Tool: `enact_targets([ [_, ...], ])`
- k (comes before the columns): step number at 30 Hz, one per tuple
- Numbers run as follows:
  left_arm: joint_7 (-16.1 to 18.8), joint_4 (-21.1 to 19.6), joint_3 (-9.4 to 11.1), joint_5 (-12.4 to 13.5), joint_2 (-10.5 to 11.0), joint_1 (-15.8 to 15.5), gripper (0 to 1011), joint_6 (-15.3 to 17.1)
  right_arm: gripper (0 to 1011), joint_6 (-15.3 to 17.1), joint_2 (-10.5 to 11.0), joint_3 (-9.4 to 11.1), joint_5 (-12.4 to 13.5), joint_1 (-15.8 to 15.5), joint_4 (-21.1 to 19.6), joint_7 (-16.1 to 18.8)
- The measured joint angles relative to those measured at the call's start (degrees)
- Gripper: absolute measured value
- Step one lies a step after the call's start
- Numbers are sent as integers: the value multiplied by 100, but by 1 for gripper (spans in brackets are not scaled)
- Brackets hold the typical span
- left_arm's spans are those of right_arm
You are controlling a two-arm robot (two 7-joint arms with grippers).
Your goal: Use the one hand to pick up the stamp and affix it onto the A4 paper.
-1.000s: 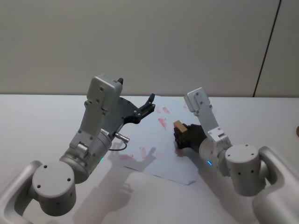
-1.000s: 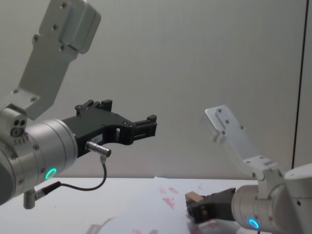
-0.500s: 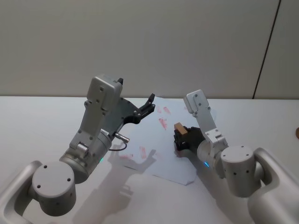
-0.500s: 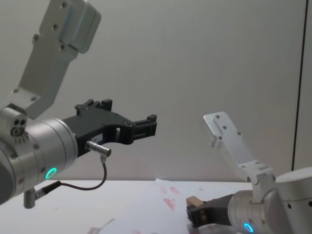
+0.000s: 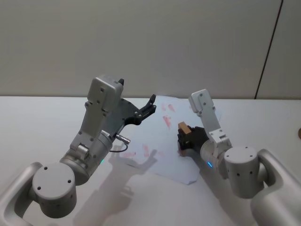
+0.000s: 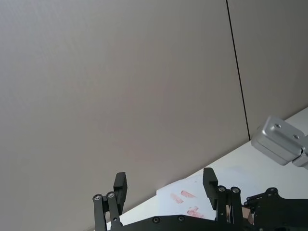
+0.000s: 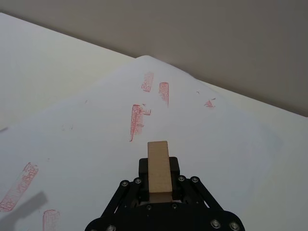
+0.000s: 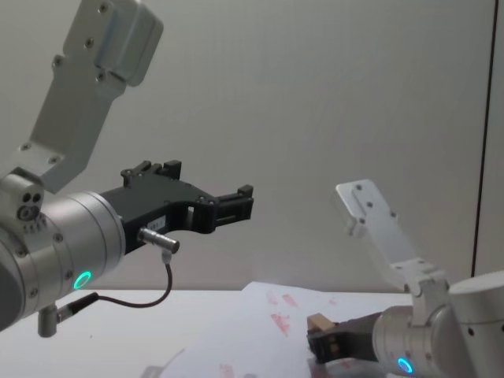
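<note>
Pick-up done: stamp clamped in right gripper, down on the A4 paper near its right edge, mid-tabletop. Contact with sheet made; pressing down apparently under way. Parked aloft: left gripper, fingers apart.

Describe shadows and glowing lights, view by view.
Head view: the raised left gripper and its arm cast a grey shadow across the A4 paper and table. Right wrist view: a shadow patch lies on the paper near the right gripper, shut on the stamp. Chest view: a green ring glows on the left arm, a blue ring on the right.
</note>
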Motion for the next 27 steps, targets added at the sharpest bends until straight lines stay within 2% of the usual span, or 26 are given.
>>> enact_targets([
  [9, 0, 0, 0, 0, 0, 0, 1003, 0, 221, -173, 42, 91, 165, 5, -339, 105],
  [14, 0, 0, 0, 0, 0, 0, 1003, 0, 221, -198, 107, 167, 392, -64, -774, 241],
  [20, 0, 0, 0, 0, 0, 0, 1003, 0, 221, -29, 268, 263, 741, -306, -1453, 400],
  [27, 0, 0, 0, 0, 0, 0, 1003, 0, 221, 328, 606, 421, 1123, -768, -2345, 471],
])
